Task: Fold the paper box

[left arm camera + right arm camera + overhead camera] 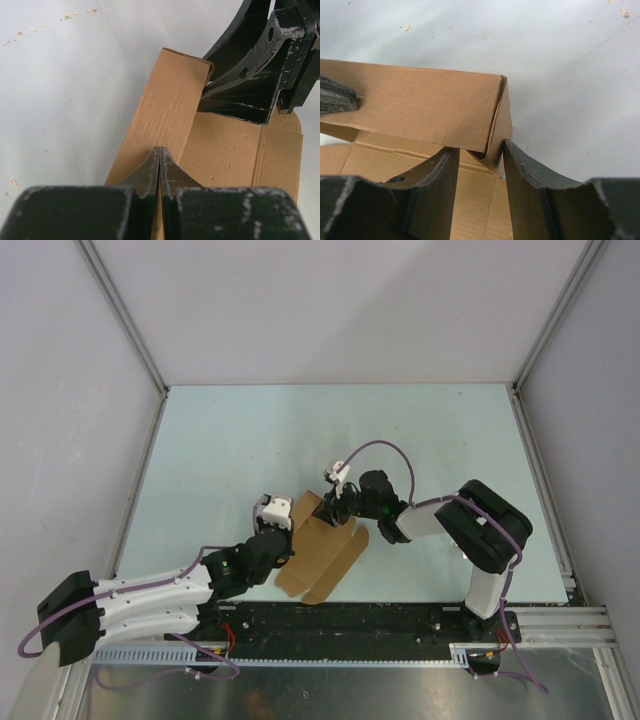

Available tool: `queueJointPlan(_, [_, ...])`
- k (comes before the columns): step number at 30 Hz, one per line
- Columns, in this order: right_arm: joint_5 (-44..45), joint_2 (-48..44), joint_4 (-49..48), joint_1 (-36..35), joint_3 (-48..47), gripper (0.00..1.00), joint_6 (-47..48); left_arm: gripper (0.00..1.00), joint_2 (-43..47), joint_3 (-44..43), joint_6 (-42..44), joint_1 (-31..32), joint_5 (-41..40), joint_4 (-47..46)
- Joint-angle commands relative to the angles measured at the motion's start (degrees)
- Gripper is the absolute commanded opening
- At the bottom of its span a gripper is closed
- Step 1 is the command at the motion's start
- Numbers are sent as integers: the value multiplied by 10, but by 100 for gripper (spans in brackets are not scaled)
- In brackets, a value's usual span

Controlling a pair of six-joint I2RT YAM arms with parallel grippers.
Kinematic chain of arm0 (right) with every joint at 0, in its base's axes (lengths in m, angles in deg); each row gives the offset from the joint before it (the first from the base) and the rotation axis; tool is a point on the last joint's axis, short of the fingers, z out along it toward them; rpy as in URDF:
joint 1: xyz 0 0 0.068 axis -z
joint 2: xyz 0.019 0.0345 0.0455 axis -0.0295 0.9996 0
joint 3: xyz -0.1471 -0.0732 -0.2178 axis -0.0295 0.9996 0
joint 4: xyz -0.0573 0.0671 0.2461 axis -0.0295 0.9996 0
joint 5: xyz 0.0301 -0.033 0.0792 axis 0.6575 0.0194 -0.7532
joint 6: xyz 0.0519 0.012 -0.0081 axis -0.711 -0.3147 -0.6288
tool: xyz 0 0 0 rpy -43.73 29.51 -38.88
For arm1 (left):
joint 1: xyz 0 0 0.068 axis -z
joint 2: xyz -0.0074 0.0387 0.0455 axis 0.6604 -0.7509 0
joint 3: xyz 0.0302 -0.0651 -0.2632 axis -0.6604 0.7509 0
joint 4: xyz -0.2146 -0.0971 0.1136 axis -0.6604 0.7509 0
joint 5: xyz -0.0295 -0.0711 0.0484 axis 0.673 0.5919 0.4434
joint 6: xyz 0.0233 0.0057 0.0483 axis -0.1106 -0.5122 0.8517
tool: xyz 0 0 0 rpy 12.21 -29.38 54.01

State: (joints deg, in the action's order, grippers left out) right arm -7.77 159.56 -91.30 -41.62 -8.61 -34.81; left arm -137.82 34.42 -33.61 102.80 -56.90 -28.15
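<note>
The paper box [325, 555] is a brown cardboard piece lying part-folded near the table's front middle, with one long wall raised. In the left wrist view the raised wall [170, 105] stands over the flat panel. My left gripper [159, 148] is shut on the top edge of this wall, at its left end in the top view [285, 530]. My right gripper [481, 144] is open and straddles the wall's far corner flap [501, 125]; its right finger touches the flap. It reaches in from the right [330, 508], and its fingers [250, 95] show in the left wrist view.
The pale green table [220, 440] is enclosed by white walls at the back and sides, with metal posts at the corners. A black and metal rail [350, 625] with the arm bases runs along the near edge. The box's flat flaps extend toward that rail.
</note>
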Motion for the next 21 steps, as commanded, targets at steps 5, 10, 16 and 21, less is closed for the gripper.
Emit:
queueJointPlan(5, [19,26,-117,-8,0,43,-13,4,1,-16,4,-6,10,4])
queueJointPlan(10, [14,43,-145,-8,1,40,-12,4,-1,-17,4,-7,11,4])
queueJointPlan(16, [2,68,-189,-8,0,32,-33,4,-1,-18,4,-10,15,4])
queueJointPlan(21, [-5,82,-211,-8,0,26,-40,4,-3,-17,2,-11,16,5])
